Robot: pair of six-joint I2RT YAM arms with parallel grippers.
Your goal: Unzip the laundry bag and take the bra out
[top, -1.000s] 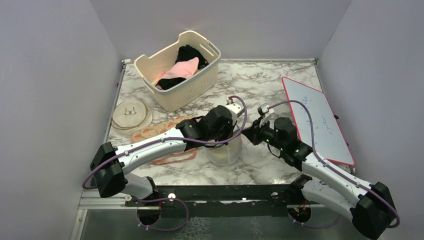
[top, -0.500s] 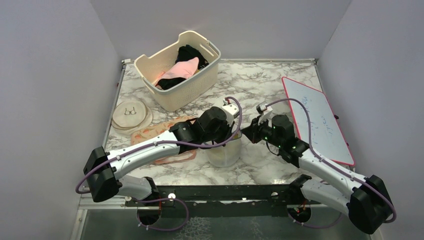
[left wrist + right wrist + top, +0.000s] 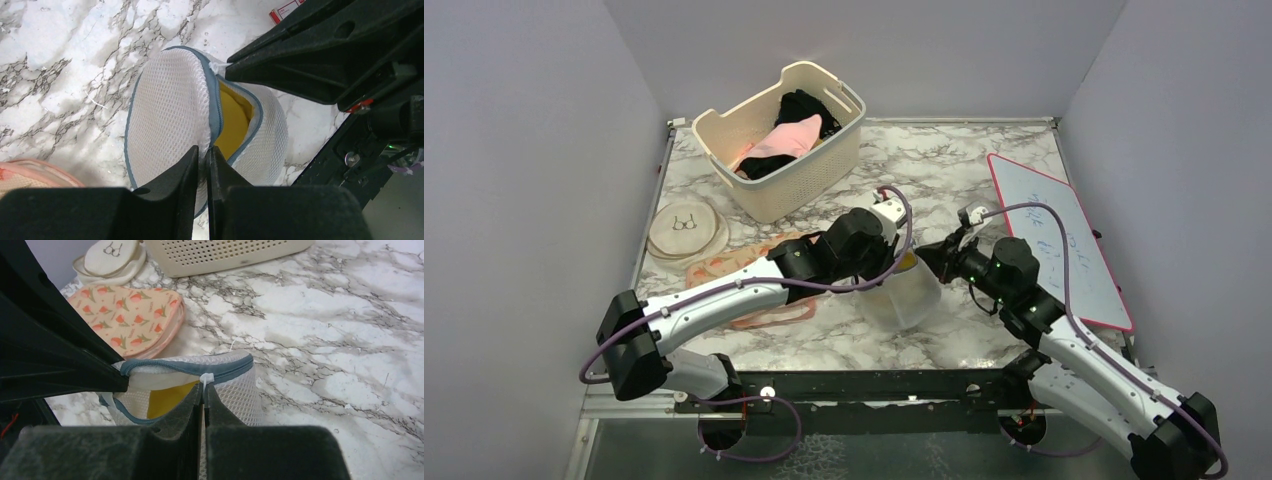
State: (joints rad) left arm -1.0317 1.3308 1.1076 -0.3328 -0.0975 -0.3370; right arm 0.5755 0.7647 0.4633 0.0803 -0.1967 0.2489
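1. Position of the work. The laundry bag (image 3: pixel 902 298) is held just off the marble surface (image 3: pixel 964 170), near the front centre and between the left arm (image 3: pixel 724 295) and the right arm (image 3: pixel 1064 330). It appears tilted rather than flat on its base.
2. Left jaws. They are together, pinching the white mesh wall of the bag right beside the blue-grey zip rim (image 3: pixel 214 107). This grip acts as the anchor.
3. Right jaws. They are together, clamped on the white zip pull (image 3: pixel 206 377) at the rim, a short way from the left jaws.
4. State of the zip. The rim is parted along part of its run. A yellow item (image 3: pixel 232 120) shows through the gap. It is judged to be the bra and lies wholly inside the bag.
5. Step in hand. This is the unzipping step, partly complete. Removal has not begun.
6. Next move.
   - The opening looks too narrow for withdrawal, so the right jaws need to carry the pull further round the rim.
   - The path should follow the curve of the rim rather than a straight line.
   - The left jaws need to hold counter-tension so that the slider travels instead of dragging the bag.
7. Caution. The mesh is soft and the bag looks light. A pull that is too steep is likely to lift or twist the bag rather than open it.
8. Once the gap is wide enough, one pair of jaws must release and reach in for the yellow item.
9. The peach pouch (image 3: pixel 127 317) lies just beside the bag and plays no part.
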